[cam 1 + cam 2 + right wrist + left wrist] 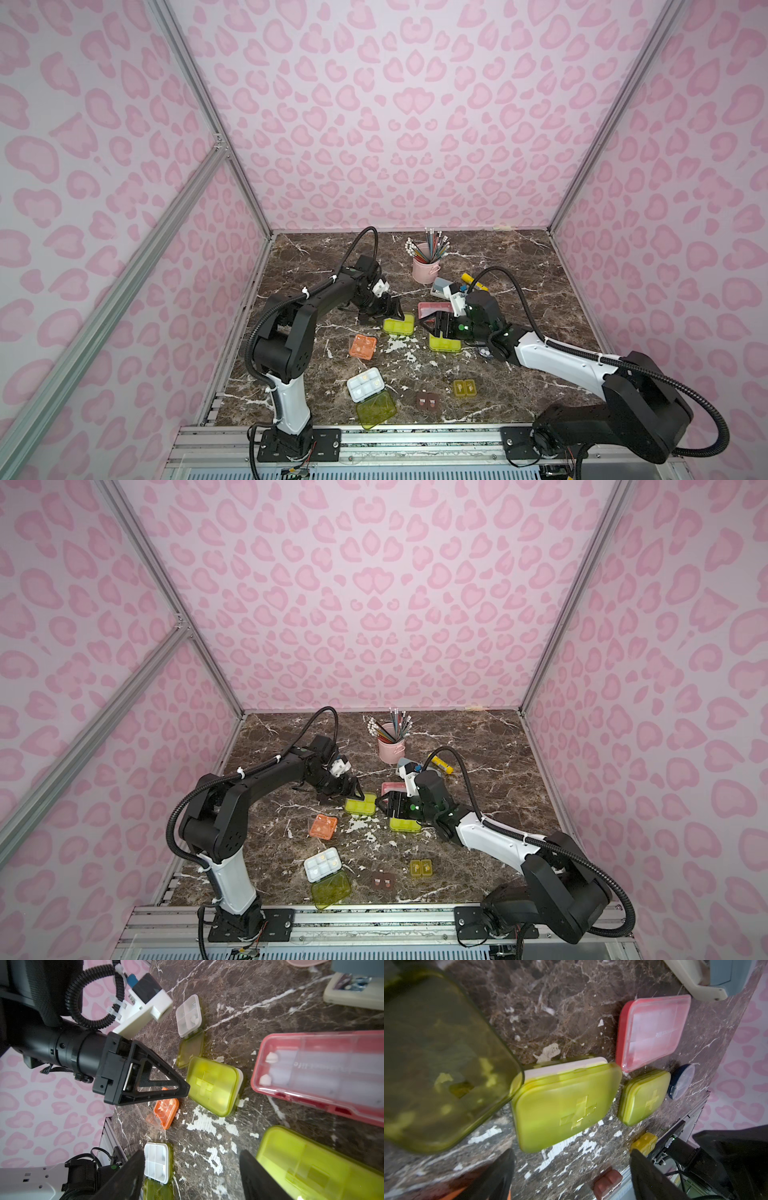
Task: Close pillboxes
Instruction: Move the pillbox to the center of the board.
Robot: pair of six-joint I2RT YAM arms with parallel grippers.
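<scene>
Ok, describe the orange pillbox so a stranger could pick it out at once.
Start at the front edge of the marble table, beside the left arm. Beyond the white tray with its yellow-green lid flung open lies the orange pillbox, small and squarish. It is the only orange thing among yellow-green and white neighbours.

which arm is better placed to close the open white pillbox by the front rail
Left, probably. The open white pillbox lies on the left arm's side, and the left gripper is open and empty. The right gripper sits farther off, by a closed yellow-green pillbox.
</scene>
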